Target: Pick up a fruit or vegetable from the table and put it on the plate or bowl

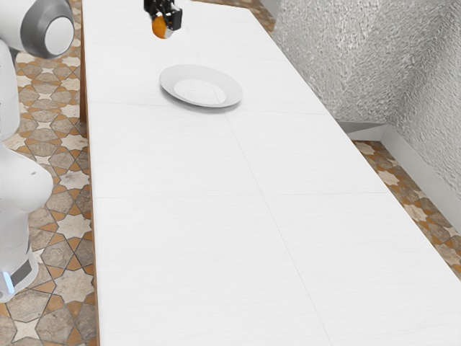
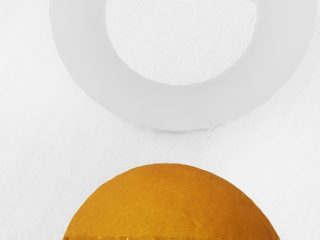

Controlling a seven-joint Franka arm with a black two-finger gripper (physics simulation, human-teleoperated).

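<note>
Exterior view: orange [image 1: 159, 29] in gripper [image 1: 163, 21]

Round orange fruit [image 1: 159, 27] hangs in the gripper [image 1: 163, 21], lifted; white plate [image 1: 171, 81] lies flat on the surface [image 1: 216, 216], nearby.

Matt white plate [image 1: 201, 86], dimpled orange fruit [image 2: 170, 205], smooth table [image 1: 216, 231]

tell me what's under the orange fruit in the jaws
Bare white tabletop lies under the round orange fruit; the round white plate sits beyond it, not beneath. The patch straight below is covered by the fruit in the wrist view.
</note>
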